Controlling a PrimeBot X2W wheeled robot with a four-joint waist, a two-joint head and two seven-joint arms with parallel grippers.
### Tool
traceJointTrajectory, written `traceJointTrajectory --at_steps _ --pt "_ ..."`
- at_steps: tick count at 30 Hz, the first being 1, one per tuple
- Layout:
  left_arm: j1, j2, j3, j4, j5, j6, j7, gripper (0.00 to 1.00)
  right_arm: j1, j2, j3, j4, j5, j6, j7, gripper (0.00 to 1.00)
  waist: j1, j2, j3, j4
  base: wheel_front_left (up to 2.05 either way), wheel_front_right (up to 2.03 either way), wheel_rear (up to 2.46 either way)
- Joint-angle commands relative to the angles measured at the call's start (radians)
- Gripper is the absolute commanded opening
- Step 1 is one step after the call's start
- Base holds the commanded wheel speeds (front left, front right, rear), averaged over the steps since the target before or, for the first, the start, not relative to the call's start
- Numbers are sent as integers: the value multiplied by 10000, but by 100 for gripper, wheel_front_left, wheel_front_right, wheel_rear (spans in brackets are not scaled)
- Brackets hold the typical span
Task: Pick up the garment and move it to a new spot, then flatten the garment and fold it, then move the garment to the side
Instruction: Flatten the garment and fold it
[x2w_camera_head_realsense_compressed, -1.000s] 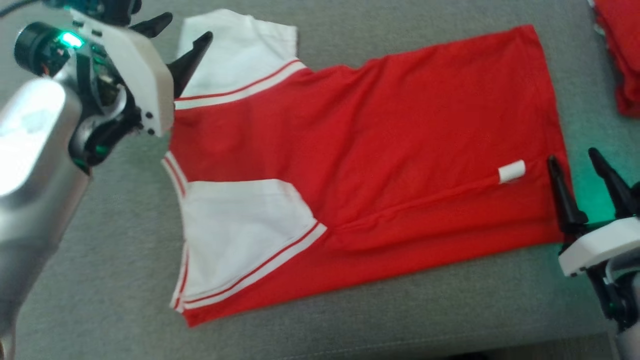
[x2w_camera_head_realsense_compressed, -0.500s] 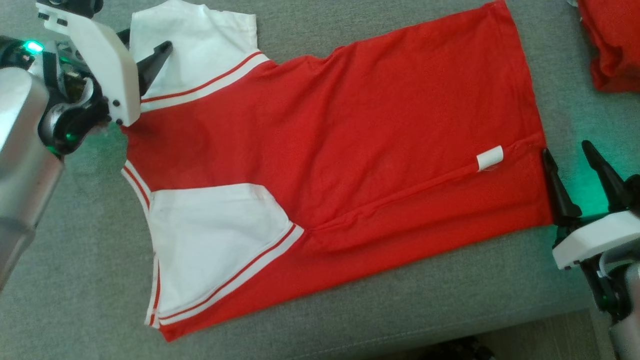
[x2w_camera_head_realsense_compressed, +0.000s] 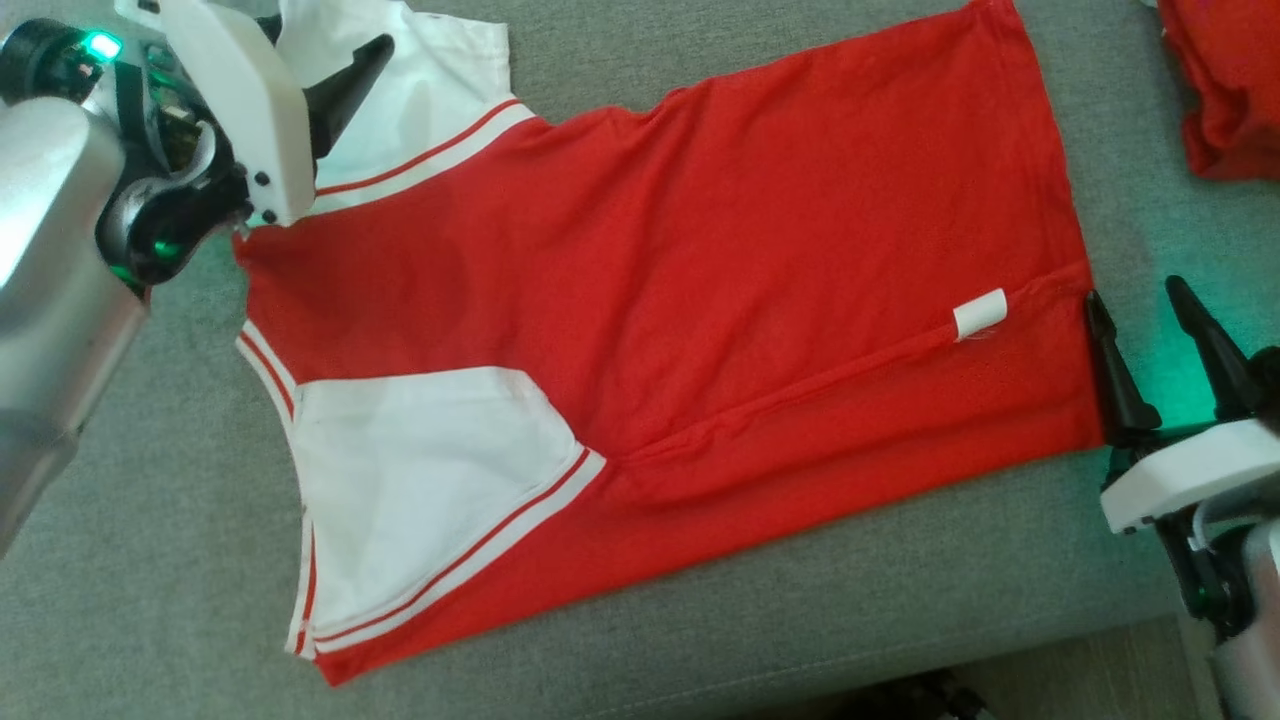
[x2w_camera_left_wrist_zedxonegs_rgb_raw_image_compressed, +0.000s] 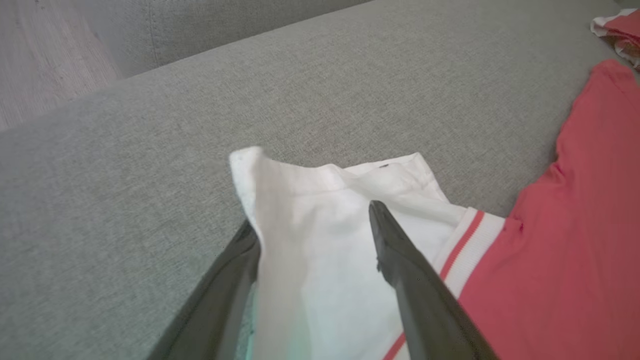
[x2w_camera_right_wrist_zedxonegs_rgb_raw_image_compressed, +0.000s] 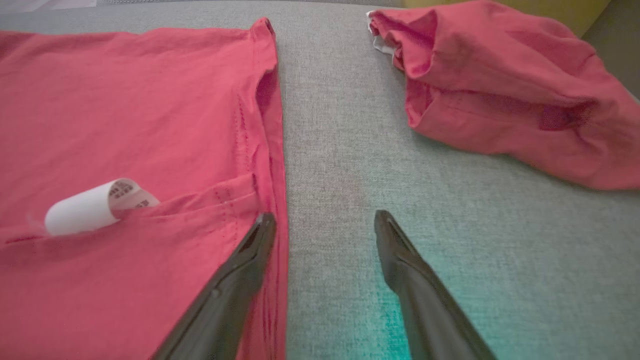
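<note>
Currently, head view: garment (x2w_camera_head_realsense_compressed: 700, 300) lies spread flat on the grey sofa cushion (x2w_camera_head_realsense_compressed: 150, 560), filling the middle of the frame. Red body, white sleeves with red-and-white striped trim. Neck end points to 9 o'clock, hem to 3 o'clock. One white sleeve (x2w_camera_head_realsense_compressed: 430, 480) is folded in across the body at 7 o'clock; the other sleeve (x2w_camera_head_realsense_compressed: 440, 70) sticks out at 11 o'clock. A long crease runs across the lower body toward the hem, with a small white label (x2w_camera_head_realsense_compressed: 980, 315) curled up on it at 3 o'clock.

Left gripper (x2w_camera_left_wrist_zedxonegs_rgb_raw_image_compressed: 310, 217): at 10 to 11 o'clock in the head view, over the outer sleeve. Jaws wide apart, not clamped. In the left wrist view, sleeve cloth sits between the two fingers; its edge stands up in front of one finger (x2w_camera_left_wrist_zedxonegs_rgb_raw_image_compressed: 235, 270), while the other finger lies above the sleeve near the striped trim.

Right gripper (x2w_camera_right_wrist_zedxonegs_rgb_raw_image_compressed: 324, 214): at 3 to 4 o'clock in the head view, at the hem. Jaws wide apart, holding nothing. One fingertip (x2w_camera_right_wrist_zedxonegs_rgb_raw_image_compressed: 260, 230) is at the hem edge, the other over bare cushion.

Second red garment (x2w_camera_head_realsense_compressed: 1230, 90): crumpled, at 2 o'clock, well apart from the first.
</note>
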Motion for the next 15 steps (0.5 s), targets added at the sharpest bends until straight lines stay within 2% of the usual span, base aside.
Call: traceJointTrajectory --at_steps 1,3,4,7,9,10,15 --pt "-623 473 273 -170 -99 16 -101 100 -11 -188 69 -265 -87 -7 -80 100 0 0 12 -22 0 0 0" --pt "-711 544 122 -76 -71 16 -194 97 -50 -149 105 -266 -112 -7 -81 100 0 0 23 -61 0 0 0" --pt "-745 573 50 -30 -73 16 -242 85 -71 -132 119 -264 -121 -7 -84 100 0 0 29 -80 0 0 0" --pt "-896 657 -216 77 8 16 -613 27 -116 -117 155 -232 -134 -7 -98 100 0 0 45 -138 0 0 0" --pt "-985 676 -370 110 59 16 -793 22 -104 -122 152 -208 -139 -7 -108 100 0 0 50 -152 0 0 0" --pt "-1022 683 -475 109 62 16 -840 0 -96 -121 148 -197 -141 -7 -108 100 0 0 49 -153 0 0 0" --pt "-1266 792 -937 5 38 16 -1202 0 -277 -123 201 -317 -76 -7 -212 100 0 0 7 -138 0 0 0"
